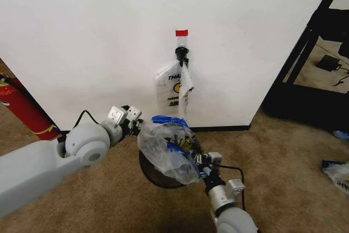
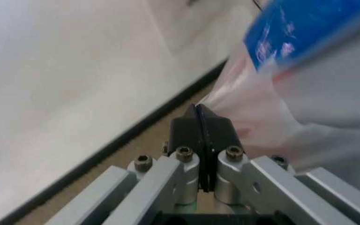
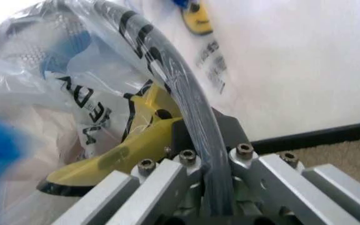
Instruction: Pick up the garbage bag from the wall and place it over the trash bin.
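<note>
Now, notes.
Bag location: garbage bag [image 1: 166, 151] sits bunched over the trash bin [image 1: 158, 175], near the wall [image 1: 109, 36].
Right gripper [image 1: 200, 163]: fingers clamped on bag film and bin rim.
Left gripper [image 1: 132, 118]: fingers shut, pinching the edge of the bag.
Handling: light, limp, slippery; probably best held at the blue handles [image 1: 166, 119].

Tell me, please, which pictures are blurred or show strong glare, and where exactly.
Head view: mostly sharp, the wall evenly bright, a soft shadow beside the bag still on the hook. Left wrist view: the garbage bag is smeared and out of focus, while the left gripper is sharp. Right wrist view: the near plastic is blurred, with bright glare in one corner, around the right gripper.
</note>
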Tool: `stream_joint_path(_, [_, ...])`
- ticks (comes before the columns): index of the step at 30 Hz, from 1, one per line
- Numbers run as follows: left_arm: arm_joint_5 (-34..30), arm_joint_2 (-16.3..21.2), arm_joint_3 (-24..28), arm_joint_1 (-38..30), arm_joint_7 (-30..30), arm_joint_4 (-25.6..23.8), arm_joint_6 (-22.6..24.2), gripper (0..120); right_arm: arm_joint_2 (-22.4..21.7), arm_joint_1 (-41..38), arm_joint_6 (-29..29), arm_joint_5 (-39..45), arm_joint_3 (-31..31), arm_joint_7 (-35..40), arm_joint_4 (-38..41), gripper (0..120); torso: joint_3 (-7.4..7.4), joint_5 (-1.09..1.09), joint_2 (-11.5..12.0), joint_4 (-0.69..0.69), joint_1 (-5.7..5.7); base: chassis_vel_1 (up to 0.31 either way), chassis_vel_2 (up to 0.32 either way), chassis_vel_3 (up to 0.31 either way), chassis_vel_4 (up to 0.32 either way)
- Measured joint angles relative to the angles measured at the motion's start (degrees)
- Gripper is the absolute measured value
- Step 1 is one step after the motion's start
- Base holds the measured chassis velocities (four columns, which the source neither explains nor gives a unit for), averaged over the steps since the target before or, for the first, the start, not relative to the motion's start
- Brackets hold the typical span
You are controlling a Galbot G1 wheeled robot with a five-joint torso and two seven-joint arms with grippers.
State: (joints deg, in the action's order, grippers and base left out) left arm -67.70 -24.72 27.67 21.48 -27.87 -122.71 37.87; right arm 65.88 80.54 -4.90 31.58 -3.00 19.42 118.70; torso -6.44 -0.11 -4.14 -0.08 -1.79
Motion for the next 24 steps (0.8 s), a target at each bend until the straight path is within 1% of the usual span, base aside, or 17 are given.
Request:
stream_joint_path(1, [0.1, 0.2, -0.3, 0.8, 0.1, -0.3, -0.1, 0, 0.0, 0.1, -0.1, 0.4, -0.3, -0.1, 0.1, 0, 0.00, 0.01, 0.0, -0.01, 0.00, 0.000, 0.000, 0.000, 0.000])
stream_joint_path(2, [0.2, 0.4, -0.6, 1.8, 0.1, -0.7, -0.2, 0, 0.0, 0.2, -0.1, 1.1, -0.7, -0.2, 0.3, 0, 0.00, 0.02, 0.0, 0.00, 0.00, 0.000, 0.000, 0.000, 0.000])
stream_joint_path(5, [0.2, 0.5, -0.8, 3.0, 0.2, -1.4, -0.4, 0, 0.0, 0.2, -0.1, 2.2, -1.1, -0.2, 1.0, 0, 0.00, -0.02, 0.0, 0.01, 0.00, 0.000, 0.000, 0.000, 0.000])
stream_joint_path(7, [0.1, 0.2, -0.9, 3.5, 0.2, -1.8, -0.4, 0, 0.2, 0.1, 0.0, 3.1, -1.3, 0.0, 1.4, 0, 0.00, 0.02, 0.0, 0.00, 0.00, 0.000, 0.000, 0.000, 0.000])
stream_joint_path(10, [-0.4, -0.8, -1.0, 3.8, -1.4, -2.7, -0.9, 1, 0.8, 0.0, 1.3, 3.8, -1.3, 2.5, 1.9, 0, 0.00, 0.01, 0.0, -0.01, 0.00, 0.000, 0.000, 0.000, 0.000])
stream_joint_path(11, [-0.5, -1.1, -1.3, 3.8, -1.9, -3.0, -1.0, 7, 1.1, 0.0, 2.0, 4.1, -1.3, 3.4, 1.9, 0, 0.00, 0.01, 0.0, -0.01, 0.00, 0.000, 0.000, 0.000, 0.000])
stream_joint_path(12, [-0.5, -1.1, -1.3, 3.8, -1.9, -3.0, -1.0, 7, 1.1, 0.0, 2.0, 4.1, -1.3, 3.4, 1.9, 0, 0.00, 0.01, 0.0, -0.01, 0.00, 0.000, 0.000, 0.000, 0.000])
stream_joint_path(14, [-0.5, -1.5, -2.3, 3.7, -2.4, -3.5, -1.1, 15, 1.6, 0.0, 2.9, 4.3, -1.3, 4.7, 1.7, 0, 0.00, 0.01, 0.0, -0.01, 0.00, 0.000, 0.000, 0.000, 0.000])
stream_joint_path(15, [-0.5, -1.6, -2.5, 3.7, -2.4, -3.6, -1.1, 16, 1.7, -0.1, 3.1, 4.3, -1.3, 5.0, 1.6, 0, 0.00, 0.01, 0.0, -0.01, 0.00, 0.000, 0.000, 0.000, 0.000])
stream_joint_path(16, [-0.4, -1.7, -3.5, 3.7, -2.7, -4.0, -0.9, 23, 1.8, -0.3, 3.9, 4.7, -1.2, 5.9, 1.4, 0, 0.00, 0.02, 0.0, -0.01, 0.00, 0.000, 0.000, 0.000, 0.000])
stream_joint_path(18, [0.1, -1.7, -4.5, 3.7, -3.0, -4.2, -0.5, 30, 1.9, -0.4, 4.9, 5.2, -1.2, 7.0, 1.1, 0, 0.00, 0.02, 0.0, 0.00, 0.00, 0.000, 0.000, 0.000, 0.000])
stream_joint_path(20, [2.3, -1.6, -5.3, 4.2, -3.3, -4.6, 0.2, 38, 1.9, -0.6, 5.6, 5.6, -1.2, 7.9, 0.7, 0, 0.00, -0.01, 0.0, -0.02, 0.00, 0.000, 0.000, 0.000, 0.000])
stream_joint_path(21, [2.3, -1.6, -5.3, 4.2, -3.3, -4.6, 0.2, 38, 1.9, -0.6, 5.6, 5.6, -1.2, 7.9, 0.7, 0, 0.00, -0.01, 0.0, -0.02, 0.00, 0.000, 0.000, 0.000, 0.000])
stream_joint_path(22, [3.7, -1.3, -6.1, 4.9, -3.4, -5.1, 0.4, 45, 1.9, -0.7, 6.2, 6.2, -1.3, 8.5, 0.6, 0, 0.00, 0.00, 0.0, -0.01, 0.00, 0.000, 0.000, 0.000, 0.000])
stream_joint_path(23, [4.9, -1.1, -6.6, 5.4, -3.4, -5.4, 0.5, 48, 1.9, -0.8, 6.6, 6.7, -1.3, 8.9, 0.4, 0, 0.00, 0.00, 0.0, 0.00, 0.00, 0.000, 0.000, 0.000, 0.000])
stream_joint_path(24, [7.5, -0.7, -7.4, 6.1, -3.5, -5.8, 0.6, 53, 2.0, -1.0, 6.9, 7.1, -1.3, 9.2, 0.2, 0, 0.00, 0.00, 0.0, 0.00, 0.00, 0.000, 0.000, 0.000, 0.000])
